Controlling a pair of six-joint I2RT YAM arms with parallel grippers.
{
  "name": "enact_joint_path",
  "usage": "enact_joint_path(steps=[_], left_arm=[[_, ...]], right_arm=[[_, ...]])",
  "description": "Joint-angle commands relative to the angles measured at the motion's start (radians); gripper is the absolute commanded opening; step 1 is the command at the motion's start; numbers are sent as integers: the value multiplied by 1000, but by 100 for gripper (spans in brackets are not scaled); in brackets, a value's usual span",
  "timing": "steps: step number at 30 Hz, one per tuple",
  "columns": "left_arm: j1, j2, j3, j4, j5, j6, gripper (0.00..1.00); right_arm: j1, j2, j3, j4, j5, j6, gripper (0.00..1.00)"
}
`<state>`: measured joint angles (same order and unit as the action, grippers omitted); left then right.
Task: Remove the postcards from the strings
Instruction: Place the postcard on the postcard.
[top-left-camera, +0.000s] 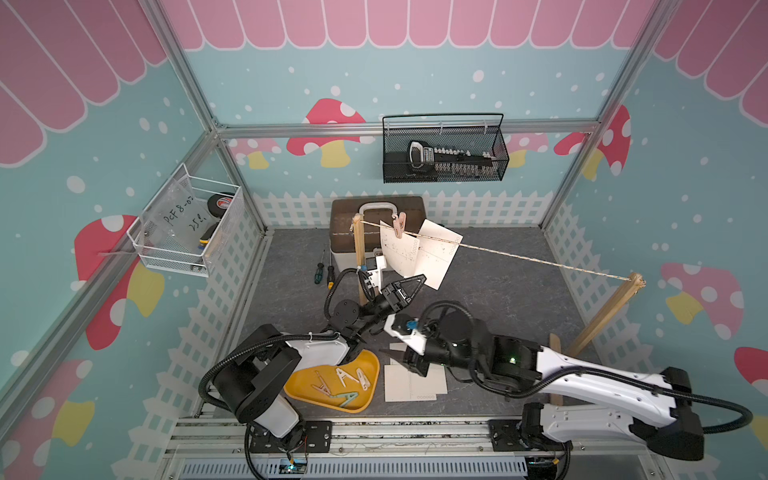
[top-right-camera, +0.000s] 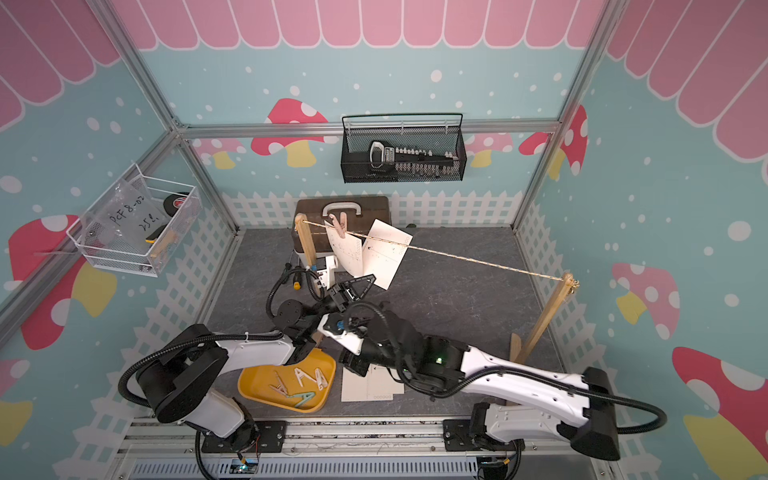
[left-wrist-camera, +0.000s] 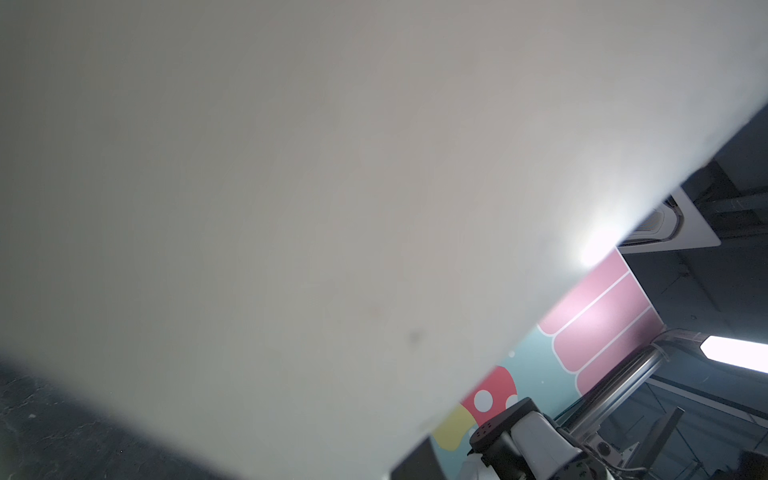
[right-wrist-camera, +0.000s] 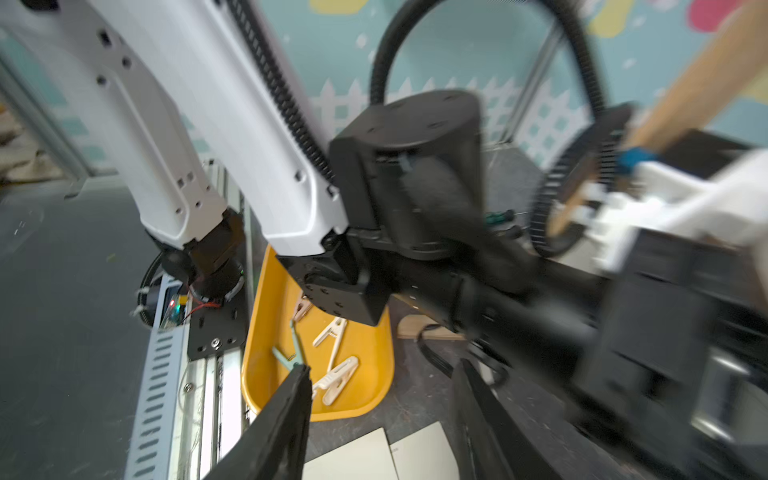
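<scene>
Postcards (top-left-camera: 419, 386) on grey mat (top-left-camera: 519, 299), mushroom walls (top-left-camera: 457, 75) — teal

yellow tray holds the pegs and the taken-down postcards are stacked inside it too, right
Not quite. The yellow tray holds the pegs, but the taken-down postcards are stacked on the table beside it, not inside it. Both top views show this.
</scene>
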<state>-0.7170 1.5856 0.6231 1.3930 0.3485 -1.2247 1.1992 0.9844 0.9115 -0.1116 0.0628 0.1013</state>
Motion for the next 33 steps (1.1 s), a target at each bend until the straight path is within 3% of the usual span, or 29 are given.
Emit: enact_joint_path(steps=[1, 6, 10, 14, 26, 33], left_arm=[[-6, 14, 26, 26, 22, -16, 0], [-6, 13, 32, 26, 29, -16, 0], [-6, 10, 30, 26, 32, -18, 0], [-6, 5, 24, 26, 29, -16, 0], [-6, 5, 29, 26, 30, -19, 0], [-5, 5, 26, 26, 30, -21, 0]], right_arm=[[-35, -123, -112, 66, 119, 167, 51], [-127, -234, -234, 148, 83, 321, 46], [-256, -198, -272, 261, -53, 466, 41], [-314, -140, -273, 389, -136, 527, 40], [-437, -197, -422, 613, -75, 738, 42], [-477, -139, -409, 712, -74, 755, 42]])
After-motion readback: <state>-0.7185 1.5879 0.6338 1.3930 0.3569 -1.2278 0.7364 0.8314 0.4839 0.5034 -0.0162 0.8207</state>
